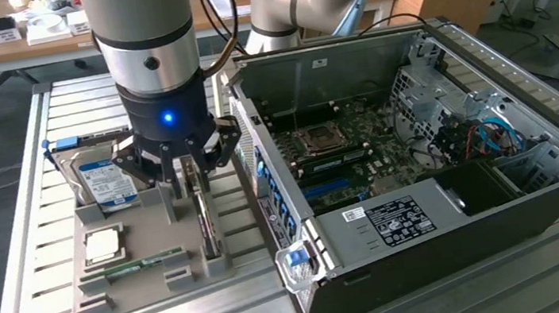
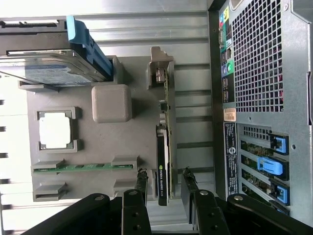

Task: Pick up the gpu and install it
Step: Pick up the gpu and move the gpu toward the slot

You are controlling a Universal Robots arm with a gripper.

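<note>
Hanging beside an open computer case [image 1: 457,207] at the exterior view's right, over the grey tray [image 1: 136,294] just beside it. Holding nothing, with the gripper [image 2: 165,180] part open. Flanking with both fingers [image 2: 142,183], a gap on each side, the gpu [image 2: 163,152] standing on edge in the tray slot nearest the case.

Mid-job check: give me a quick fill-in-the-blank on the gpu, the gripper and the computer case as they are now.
1. The gpu stands on its ___ in the gray tray.
2. The gripper is ___, straddling the gpu without clamping it.
3. In the exterior view, the computer case lies on the ___ of the tray.

Missing words: edge; open; right.
</note>
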